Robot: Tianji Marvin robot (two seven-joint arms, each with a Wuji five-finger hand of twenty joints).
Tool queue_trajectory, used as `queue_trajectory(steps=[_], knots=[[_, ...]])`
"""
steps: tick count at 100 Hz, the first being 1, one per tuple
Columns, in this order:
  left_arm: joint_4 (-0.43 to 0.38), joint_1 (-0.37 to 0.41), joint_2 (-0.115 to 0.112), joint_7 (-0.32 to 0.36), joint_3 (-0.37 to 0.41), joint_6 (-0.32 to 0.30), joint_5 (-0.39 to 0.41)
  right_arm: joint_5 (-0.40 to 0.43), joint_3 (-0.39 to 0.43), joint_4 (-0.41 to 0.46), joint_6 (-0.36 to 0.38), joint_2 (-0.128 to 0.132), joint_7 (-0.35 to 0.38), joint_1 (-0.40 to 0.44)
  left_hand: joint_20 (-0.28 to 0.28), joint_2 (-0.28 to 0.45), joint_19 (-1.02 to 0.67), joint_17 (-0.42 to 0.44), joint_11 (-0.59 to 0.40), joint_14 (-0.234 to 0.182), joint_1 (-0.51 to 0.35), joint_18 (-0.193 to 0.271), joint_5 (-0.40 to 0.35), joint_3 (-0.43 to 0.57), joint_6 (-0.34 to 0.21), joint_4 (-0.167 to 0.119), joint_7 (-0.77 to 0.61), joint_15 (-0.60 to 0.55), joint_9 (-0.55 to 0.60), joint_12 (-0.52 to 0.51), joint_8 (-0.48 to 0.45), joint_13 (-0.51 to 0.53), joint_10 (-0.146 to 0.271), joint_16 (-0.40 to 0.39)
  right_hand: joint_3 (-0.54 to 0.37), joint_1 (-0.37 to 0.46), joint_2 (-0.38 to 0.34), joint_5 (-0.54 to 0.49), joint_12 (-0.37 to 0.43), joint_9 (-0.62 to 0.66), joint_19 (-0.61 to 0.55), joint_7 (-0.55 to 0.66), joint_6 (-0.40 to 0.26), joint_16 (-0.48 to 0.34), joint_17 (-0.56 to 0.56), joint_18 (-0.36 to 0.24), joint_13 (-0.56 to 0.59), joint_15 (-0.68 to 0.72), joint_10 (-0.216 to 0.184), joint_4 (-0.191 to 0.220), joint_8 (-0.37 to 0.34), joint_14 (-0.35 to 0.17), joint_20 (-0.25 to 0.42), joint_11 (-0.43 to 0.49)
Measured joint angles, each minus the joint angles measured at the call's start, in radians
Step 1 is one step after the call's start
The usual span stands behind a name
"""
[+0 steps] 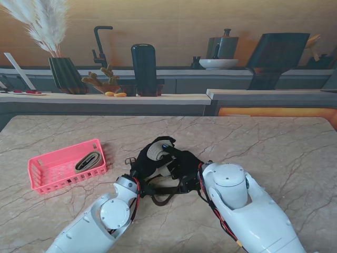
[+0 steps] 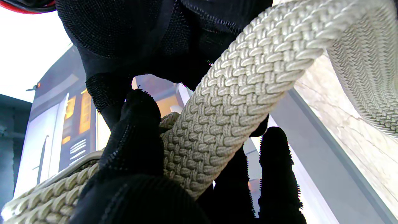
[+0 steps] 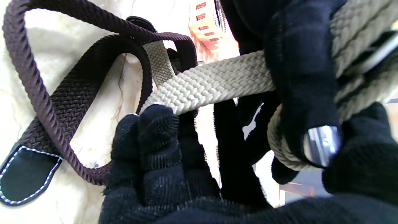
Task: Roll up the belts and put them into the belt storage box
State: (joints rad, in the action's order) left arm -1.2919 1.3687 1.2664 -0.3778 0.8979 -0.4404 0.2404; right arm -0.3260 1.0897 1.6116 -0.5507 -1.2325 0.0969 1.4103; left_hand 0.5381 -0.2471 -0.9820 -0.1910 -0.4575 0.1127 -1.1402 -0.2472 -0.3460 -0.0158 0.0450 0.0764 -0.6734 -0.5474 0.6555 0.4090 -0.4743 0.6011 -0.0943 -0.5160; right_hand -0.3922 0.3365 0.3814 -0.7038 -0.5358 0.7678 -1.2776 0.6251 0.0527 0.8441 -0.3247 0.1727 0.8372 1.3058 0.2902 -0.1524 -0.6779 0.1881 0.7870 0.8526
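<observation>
Both black-gloved hands closed on a cream woven belt over a marbled bench.

The left hand [image 1: 146,164] and right hand [image 1: 181,169] meet at mid-bench, fingers [image 2: 133,137] curled round the cream braided fabric belt [image 2: 230,102], which runs taut between them and is partly coiled in the left hand's grip. A dark brown woven belt with black leather tip [image 3: 65,102] lies looped on the beige veined marble-pattern bench [image 1: 274,147] just beside the right fingers. The pink plastic slotted storage box [image 1: 50,169] sits well to the left of the hands, holding one rolled grey-tan belt [image 1: 87,161]. Behind the bench, a printed kitchen backdrop [image 1: 221,31] shows a tap, vase and cookware.
</observation>
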Motion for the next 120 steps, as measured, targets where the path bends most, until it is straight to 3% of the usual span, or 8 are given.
queue_trajectory(steps=[14, 21, 29, 52, 59, 73, 100, 120], knots=[[0.0, 0.0, 0.0, 0.011, -0.001, 0.008, -0.009, 0.017, 0.006, 0.002, -0.003, 0.005, 0.011, 0.0, 0.007, 0.0, 0.0, 0.0, 0.0, 0.005, 0.003, 0.0, -0.001, 0.009, 0.0, 0.001, 0.0, -0.009, 0.0, 0.011, 0.0, 0.0, -0.001, -0.016, 0.063, 0.073, -0.017, 0.002, 0.001, -0.011, 0.0, 0.0, 0.001, 0.0, 0.0, 0.01, 0.0, 0.0, 0.014, 0.02, -0.013, 0.008, 0.0, -0.002], [0.001, -0.001, -0.001, 0.011, -0.005, 0.016, -0.006, 0.018, 0.011, 0.006, -0.004, 0.006, 0.009, 0.0, 0.015, -0.035, 0.0, 0.0, -0.001, 0.009, 0.215, 0.0, 0.028, 0.304, 0.017, 0.009, 0.014, -0.006, -0.015, 0.011, 0.0, -0.01, -0.001, -0.023, 0.028, 0.084, -0.017, 0.028, 0.002, -0.02, 0.0, 0.02, 0.001, 0.0, 0.0, 0.012, 0.0, -0.013, 0.017, 0.041, 0.016, 0.008, 0.001, -0.004], [0.006, -0.005, -0.001, 0.006, -0.011, 0.022, 0.019, 0.016, 0.017, 0.01, -0.003, 0.008, 0.014, 0.0, 0.016, -0.036, -0.001, 0.007, 0.002, 0.012, 0.33, 0.0, 0.122, 0.444, 0.043, -0.007, 0.057, 0.002, -0.115, 0.003, 0.015, -0.048, 0.001, -0.024, -0.073, 0.1, -0.016, 0.073, 0.002, -0.034, 0.0, 0.08, -0.003, 0.0, 0.0, 0.013, -0.011, -0.035, 0.017, 0.041, 0.075, 0.007, 0.001, -0.011], [0.009, -0.008, 0.003, -0.046, -0.013, 0.022, 0.069, -0.041, 0.037, 0.013, -0.025, 0.015, 0.027, 0.006, 0.016, -0.112, 0.001, 0.064, 0.08, 0.02, 0.428, 0.009, 0.19, 0.549, 0.066, -0.008, 0.615, 0.033, -0.406, -0.089, 0.272, -0.173, -0.035, -0.01, -0.232, 0.136, -0.02, 0.118, 0.004, -0.064, 0.0, 0.1, -0.009, 0.0, 0.0, 0.013, -0.031, -0.061, 0.016, 0.061, 0.118, -0.006, 0.001, -0.015], [0.009, -0.009, 0.003, -0.047, -0.012, 0.02, 0.073, -0.041, 0.037, 0.013, -0.028, 0.016, 0.027, 0.006, 0.009, -0.122, 0.001, 0.062, 0.079, 0.02, 0.428, 0.009, 0.19, 0.564, 0.028, -0.008, 0.59, 0.034, -0.395, -0.089, 0.184, -0.173, -0.032, 0.012, -0.232, 0.136, -0.024, 0.118, 0.004, -0.064, 0.0, 0.1, -0.009, 0.0, 0.0, 0.013, -0.031, -0.062, 0.016, 0.061, 0.119, -0.006, 0.001, -0.015], [0.008, -0.01, 0.002, -0.016, -0.01, 0.008, 0.055, -0.04, 0.037, 0.011, -0.029, 0.017, 0.031, 0.005, -0.005, -0.122, -0.001, -0.016, 0.034, 0.011, 0.389, 0.009, 0.061, 0.587, -0.012, -0.008, 0.097, 0.043, -0.07, -0.086, -0.012, -0.031, 0.016, 0.044, -0.225, 0.136, -0.036, 0.123, 0.005, -0.064, 0.0, 0.074, -0.008, 0.0, 0.0, 0.013, -0.032, -0.062, 0.016, 0.063, 0.1, -0.007, 0.001, -0.023], [-0.001, -0.012, -0.007, 0.02, -0.011, 0.01, 0.002, 0.171, 0.007, 0.015, -0.015, 0.043, 0.069, -0.002, -0.019, -0.081, -0.017, -0.059, 0.066, 0.01, -0.007, 0.009, -0.13, 0.05, -0.083, 0.016, -0.222, 0.026, 0.132, 0.026, 0.012, 0.064, 0.0, 0.061, -0.132, -0.004, -0.058, 0.065, 0.005, -0.064, 0.001, 0.013, 0.015, 0.0, -0.002, 0.026, -0.032, -0.062, 0.03, 0.06, 0.023, 0.001, 0.001, -0.024], [-0.034, 0.011, 0.0, 0.012, 0.009, 0.027, -0.017, 0.288, 0.012, 0.038, 0.038, 0.058, 0.034, 0.015, -0.019, -0.03, -0.017, -0.059, 0.066, 0.01, -0.046, 0.009, -0.13, 0.002, -0.099, 0.027, -0.242, 0.024, 0.146, 0.026, 0.002, 0.065, 0.0, 0.062, -0.127, -0.014, -0.04, 0.07, 0.011, -0.064, 0.004, -0.013, 0.022, -0.011, -0.01, 0.042, -0.031, -0.077, 0.038, 0.073, 0.022, 0.014, 0.0, -0.025]])
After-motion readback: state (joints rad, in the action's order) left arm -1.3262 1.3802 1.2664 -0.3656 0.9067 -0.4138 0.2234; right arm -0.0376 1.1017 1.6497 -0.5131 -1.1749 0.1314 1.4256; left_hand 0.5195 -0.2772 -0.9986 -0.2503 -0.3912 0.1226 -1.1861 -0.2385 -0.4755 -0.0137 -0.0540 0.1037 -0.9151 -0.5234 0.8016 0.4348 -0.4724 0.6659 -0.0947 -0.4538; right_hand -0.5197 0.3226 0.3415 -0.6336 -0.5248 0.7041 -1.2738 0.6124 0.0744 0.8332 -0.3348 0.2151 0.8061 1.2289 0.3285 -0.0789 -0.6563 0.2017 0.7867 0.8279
